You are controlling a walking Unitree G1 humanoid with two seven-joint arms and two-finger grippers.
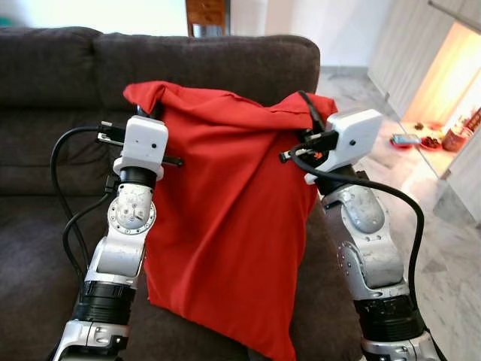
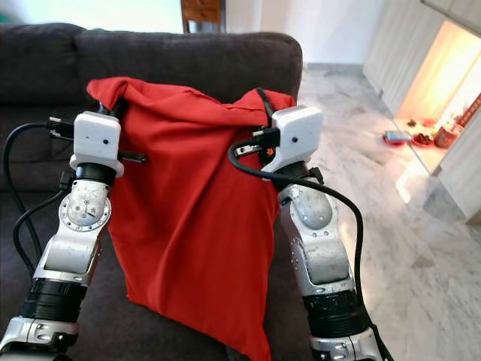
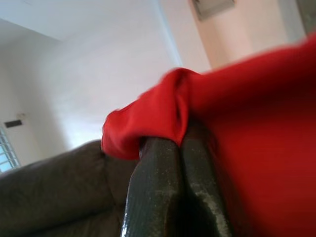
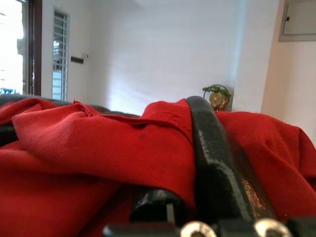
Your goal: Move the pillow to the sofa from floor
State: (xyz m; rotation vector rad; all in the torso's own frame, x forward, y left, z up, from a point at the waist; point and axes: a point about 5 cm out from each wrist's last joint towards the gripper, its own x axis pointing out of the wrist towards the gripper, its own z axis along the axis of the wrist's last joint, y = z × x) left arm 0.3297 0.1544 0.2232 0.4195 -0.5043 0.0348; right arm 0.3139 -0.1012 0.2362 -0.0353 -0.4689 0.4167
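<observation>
Nearest the camera, two silver arms are raised side by side, and a red pillow [image 1: 225,226] is held up between them by its upper corners. The left gripper [image 1: 154,113] is seen at the pillow's upper left corner — in the left wrist view its jaws are pressed together with a fold of red cloth pinched at their tips. The right gripper [image 1: 312,113] is set at the upper right corner; in the right wrist view one long black finger [image 4: 212,148] lies over the bunched red fabric and the other sits beneath it, so the jaws are clamped on the pillow there as well.

The pillow hangs limp and slack from the two grips, its lower corner drooping toward the near edge of the seat. It is held in the air in front of the dark grey sofa [image 1: 45,135] — whether its lower part touches the cushion cannot be told. The sofa's backrest is seen just behind the pillow's top edge.

Farther off to the right, a pale marble floor [image 1: 451,248] is shown, with a few small items [image 1: 421,139] lying on it beside a brightly lit wall.
</observation>
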